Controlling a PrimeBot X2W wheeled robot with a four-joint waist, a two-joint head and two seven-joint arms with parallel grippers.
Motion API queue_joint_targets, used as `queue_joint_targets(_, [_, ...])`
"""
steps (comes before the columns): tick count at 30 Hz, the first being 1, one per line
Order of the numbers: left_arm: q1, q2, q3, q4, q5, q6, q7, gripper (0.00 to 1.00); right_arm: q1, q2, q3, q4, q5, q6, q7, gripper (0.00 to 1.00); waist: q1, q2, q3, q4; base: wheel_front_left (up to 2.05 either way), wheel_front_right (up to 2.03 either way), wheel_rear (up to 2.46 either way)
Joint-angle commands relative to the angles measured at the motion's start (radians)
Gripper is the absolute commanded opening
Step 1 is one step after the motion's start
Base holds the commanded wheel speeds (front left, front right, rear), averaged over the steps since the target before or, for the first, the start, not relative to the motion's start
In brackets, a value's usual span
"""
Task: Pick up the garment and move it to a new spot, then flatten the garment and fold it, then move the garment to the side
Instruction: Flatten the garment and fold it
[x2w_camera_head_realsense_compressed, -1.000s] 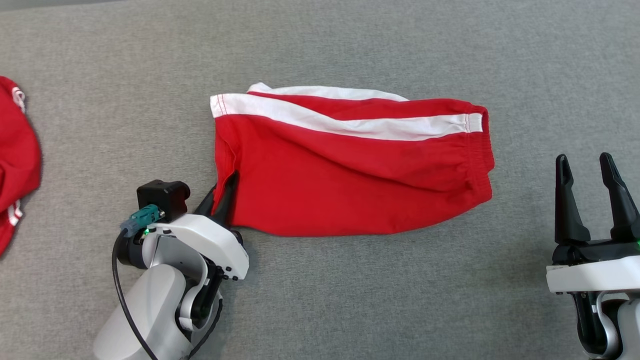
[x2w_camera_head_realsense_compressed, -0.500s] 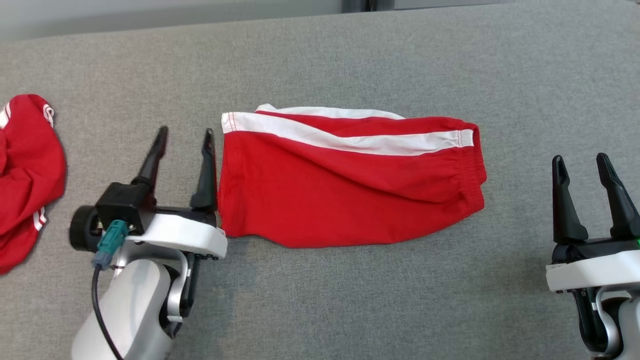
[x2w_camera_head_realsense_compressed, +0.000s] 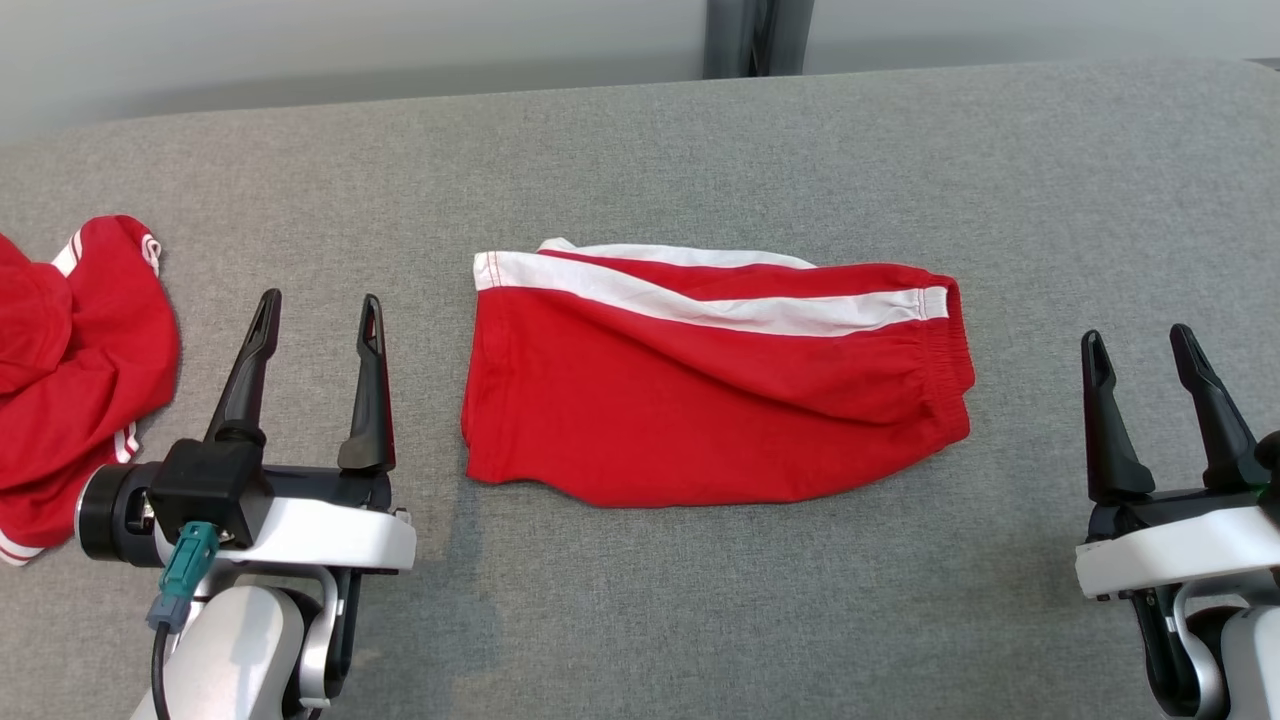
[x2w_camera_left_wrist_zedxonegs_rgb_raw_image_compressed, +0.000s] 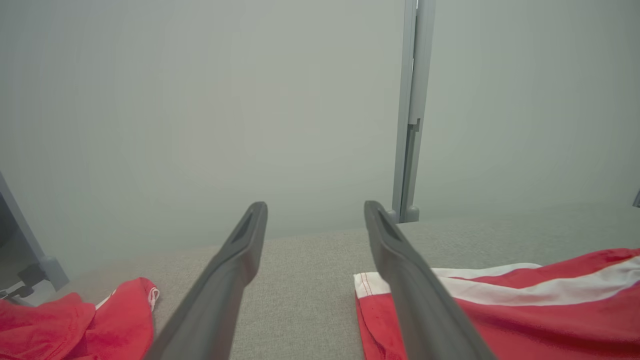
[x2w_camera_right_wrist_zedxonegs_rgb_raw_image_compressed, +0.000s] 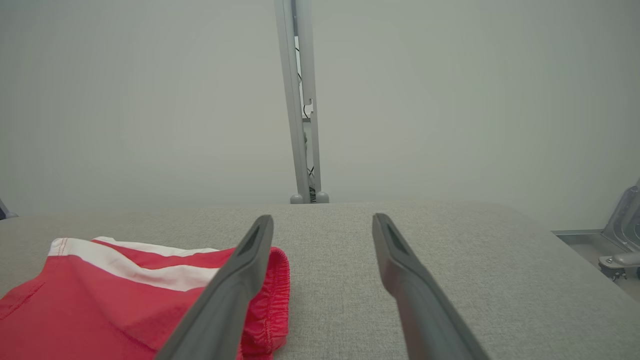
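My left gripper (x2w_camera_head_realsense_compressed: 320, 298) has just let go of the red shorts (x2w_camera_head_realsense_compressed: 700, 410) at their left edge and drawn back. Its fingers are wide open and empty, like those of the right gripper (x2w_camera_head_realsense_compressed: 1136, 334). The shorts lie in the middle of the counter (x2w_camera_head_realsense_compressed: 640, 620), folded I think; moving them aside remains.

Garments: two red ones are lying here, the folded shorts (x2w_camera_head_realsense_compressed: 700, 400) and a crumpled heap (x2w_camera_head_realsense_compressed: 70, 380).
Grippers: two are showing, the left gripper (x2w_camera_head_realsense_compressed: 321, 298) and the right gripper (x2w_camera_head_realsense_compressed: 1136, 332).
Fingers (x2w_camera_head_realsense_compressed: 368, 400): four are pointing up, two per gripper.
Tables: one grey table (x2w_camera_head_realsense_compressed: 640, 620) is carrying both garments.
Posts: one grey post (x2w_camera_head_realsense_compressed: 757, 38) is standing behind it.
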Motion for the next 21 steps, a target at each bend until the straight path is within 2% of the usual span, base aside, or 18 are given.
queue_joint_targets(1, [0.011,0.005,0.002,-0.001,-0.006,0.001,-0.003,1.00,0.006,-0.001,-0.004,-0.002,-0.003,0.000,0.003,1.00,0.0000,-0.0001,-0.001,0.002,0.00,0.00,0.00])
queue_joint_targets(10, [-0.003,0.004,-0.009,-0.005,-0.009,0.002,0.009,1.00,-0.035,-0.007,-0.014,0.012,0.005,0.000,0.041,1.00,0.0000,-0.0001,0.016,0.017,0.00,0.00,0.00])
queue_joint_targets(15, [-0.032,-0.012,-0.032,0.006,-0.003,-0.011,0.011,1.00,-0.095,-0.022,0.035,0.086,0.026,0.000,0.096,1.00,0.0000,-0.0001,0.050,0.043,0.00,0.00,0.00])
queue_joint_targets(21, [-0.058,-0.028,-0.046,0.021,0.001,-0.020,0.006,1.00,-0.143,-0.026,0.082,0.193,0.052,0.000,0.112,1.00,0.0000,-0.0001,0.084,0.065,0.00,0.00,0.00])
